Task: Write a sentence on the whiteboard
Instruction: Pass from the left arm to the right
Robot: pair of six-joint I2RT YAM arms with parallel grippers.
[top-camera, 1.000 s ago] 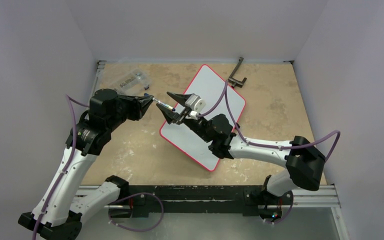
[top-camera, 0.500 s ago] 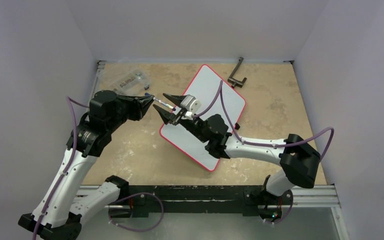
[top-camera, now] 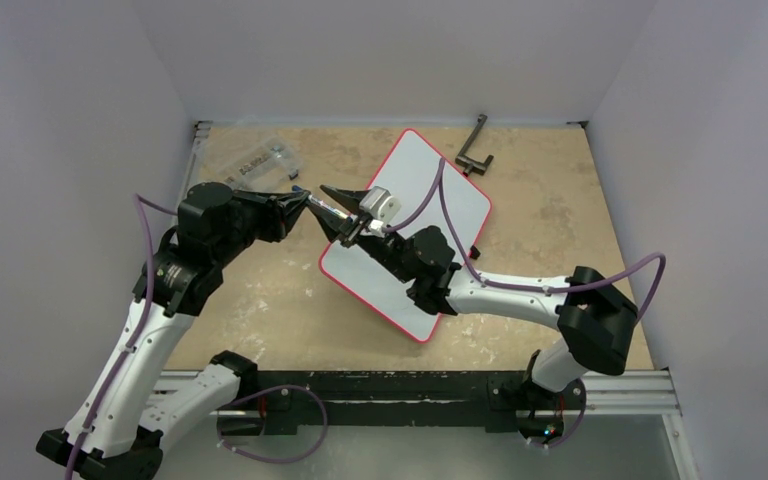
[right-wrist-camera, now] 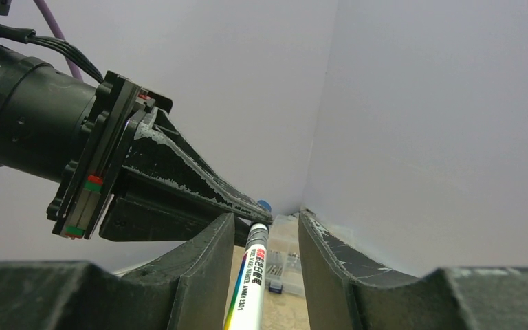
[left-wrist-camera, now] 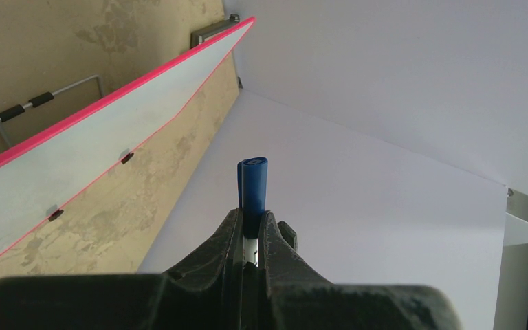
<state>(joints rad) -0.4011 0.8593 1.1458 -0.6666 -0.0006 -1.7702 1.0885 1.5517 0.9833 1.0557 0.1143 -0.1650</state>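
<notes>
Blue cap (left-wrist-camera: 253,180) is clamped in my left gripper (left-wrist-camera: 251,218). Right gripper (right-wrist-camera: 265,217), half open around the marker (right-wrist-camera: 250,276), should close squarely, then pull toward four o'clock.

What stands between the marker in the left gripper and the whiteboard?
The right gripper does: its open fingers sit on either side of the marker held by the left gripper, over the whiteboard's left edge, and the right arm stretches over the board's middle. Nothing else visible is in the way.
</notes>
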